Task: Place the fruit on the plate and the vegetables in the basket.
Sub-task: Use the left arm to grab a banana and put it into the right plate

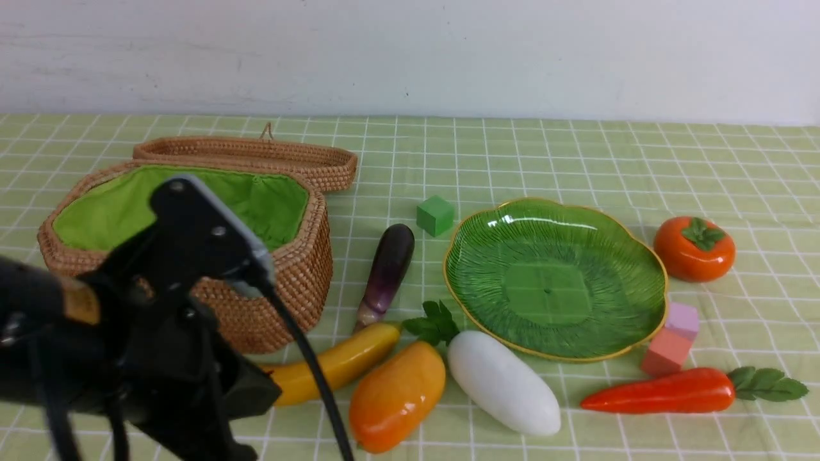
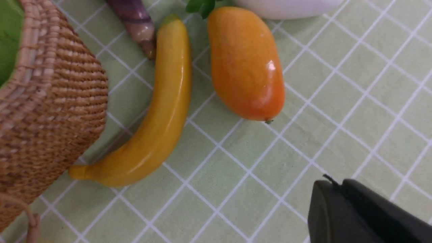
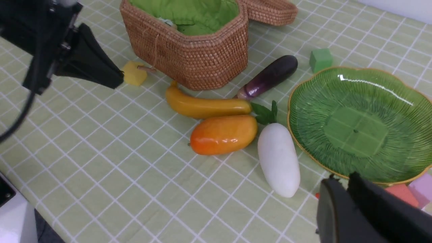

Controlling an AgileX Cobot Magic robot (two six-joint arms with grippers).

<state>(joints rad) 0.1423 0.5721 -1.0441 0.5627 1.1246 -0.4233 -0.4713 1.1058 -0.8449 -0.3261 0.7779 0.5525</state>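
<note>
Between basket (image 1: pixel 301 269) and plate (image 1: pixel 554 282) on the counter (image 1: pixel 640 160): banana (image 1: pixel 339 362), mango (image 1: pixel 397 396), radish (image 1: pixel 503 383), eggplant (image 1: pixel 387 269). Right of plate: persimmon (image 1: pixel 694 250), carrot (image 1: pixel 666 392). Pinched closed, gripping nothing: left hand (image 3: pixel 116 80). Nearly closed: right hand (image 3: pixel 342 182).

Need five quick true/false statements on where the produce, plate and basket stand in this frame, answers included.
1. The plate is empty. True.
2. The eggplant lies in the basket. False: it lies on the tablecloth, between basket and plate.
3. The persimmon sits on the tablecloth, right of the plate. True.
4. The carrot touches the banana. False: they lie far apart; the banana is beside the mango.
5. The lid is off, behind the basket. True.
</note>
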